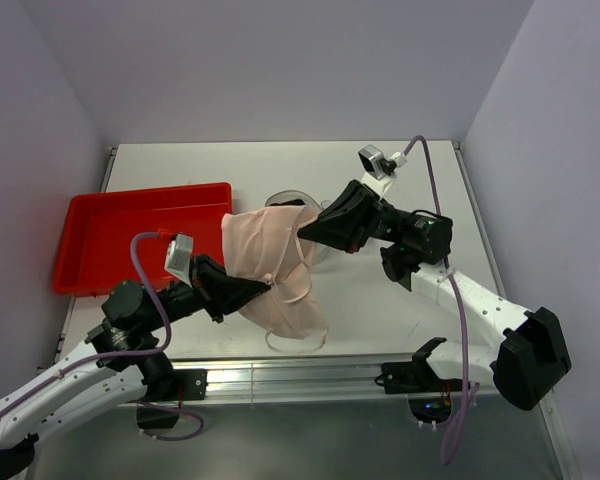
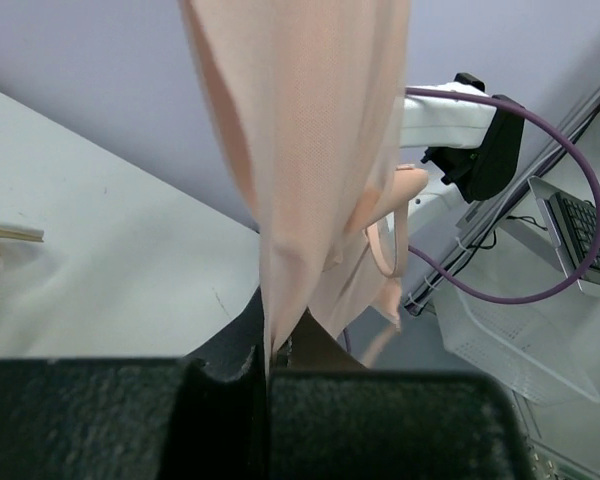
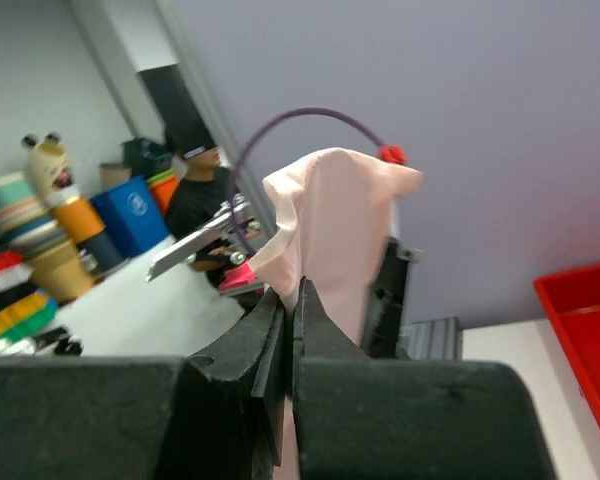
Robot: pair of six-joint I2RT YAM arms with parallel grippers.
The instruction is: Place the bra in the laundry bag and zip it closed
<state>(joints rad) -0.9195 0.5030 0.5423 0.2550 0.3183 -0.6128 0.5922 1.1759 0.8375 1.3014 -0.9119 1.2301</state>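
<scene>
Overview of the white counter (image 1: 400, 190), read from left to right. At far left a red tray (image 1: 120, 240) lies flat near the counter's left edge, its long side running toward the middle. Just in front of the tray's right end the left hand (image 1: 264, 289) reaches rightward, its jaws closed on the lower part of the bra (image 1: 265, 255). The left wrist view shows the two black fingers pressed together, with a fold of pale pink fabric pinched between them and rising straight up out of the grip.

The bra hangs as a broad, slack sheet held up between the two hands. In the overhead view its upper left corner overlaps the right end of the tray. Its thin straps trail down in loops toward the counter's near edge; whether they touch the counter cannot be told.

Behind the bra's upper edge, a little right of the tray, part of the laundry bag (image 1: 292, 199) shows as a pale rounded rim on the counter. Most of it is hidden by the fabric, so whether its lid is open cannot be told. The bra is outside the bag.

Right of centre the right hand (image 1: 303, 231) comes in from the right and is closed on the bra's upper right edge. The right wrist view shows its jaws clamped together, with a peak of pink cloth standing up from between them
</scene>
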